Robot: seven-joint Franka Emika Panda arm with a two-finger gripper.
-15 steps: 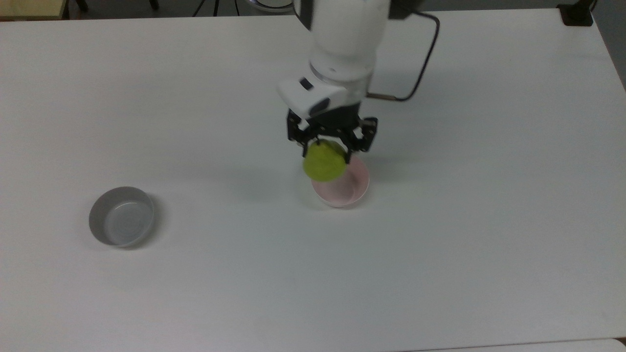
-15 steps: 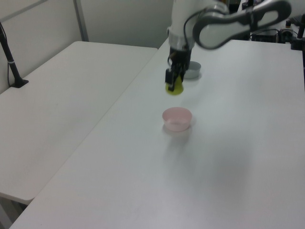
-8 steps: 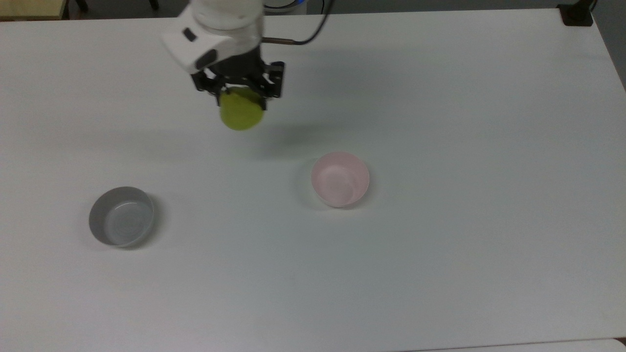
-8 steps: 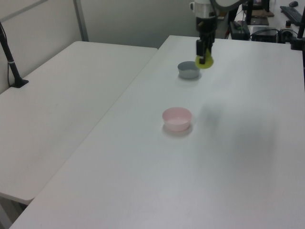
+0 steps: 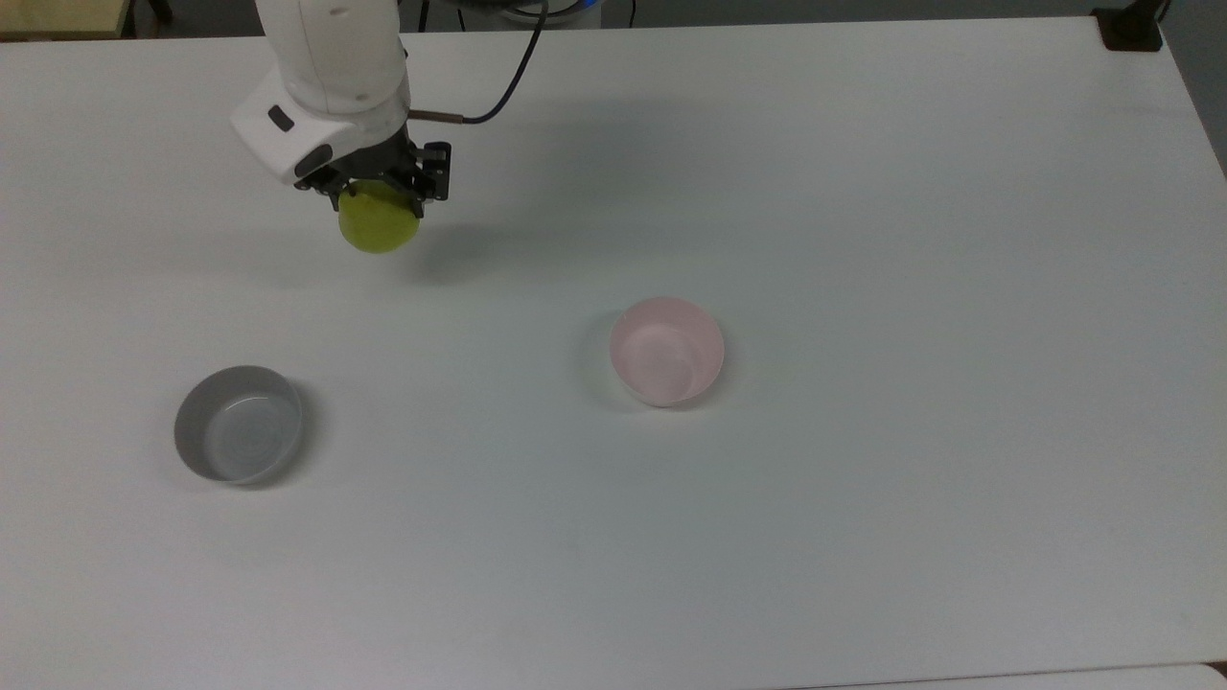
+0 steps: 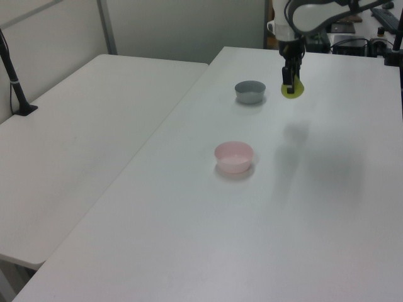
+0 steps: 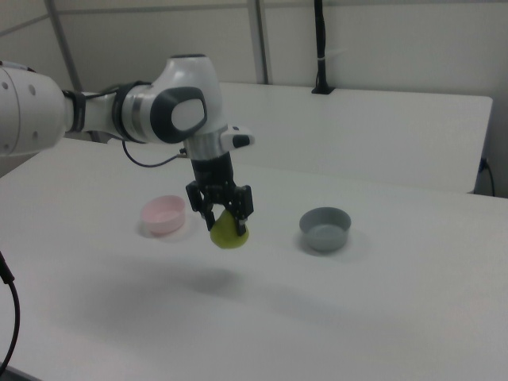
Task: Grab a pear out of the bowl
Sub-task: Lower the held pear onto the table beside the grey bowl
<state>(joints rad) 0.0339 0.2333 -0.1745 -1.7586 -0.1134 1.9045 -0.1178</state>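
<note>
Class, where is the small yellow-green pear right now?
The small yellow-green pear hangs in the gripper, above the white table, at the top view's upper left.

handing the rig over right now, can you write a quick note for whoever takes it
Gripper: jaws shut on the pear, held in the air above the white table.
Pink bowl: empty, near the table's middle, well apart from the gripper in the top view.
Grey bowl: empty, toward the top view's lower left.
Done: pear is out of the pink bowl and lifted.
Left: nothing for the pick itself; just keep the grip secure.
</note>
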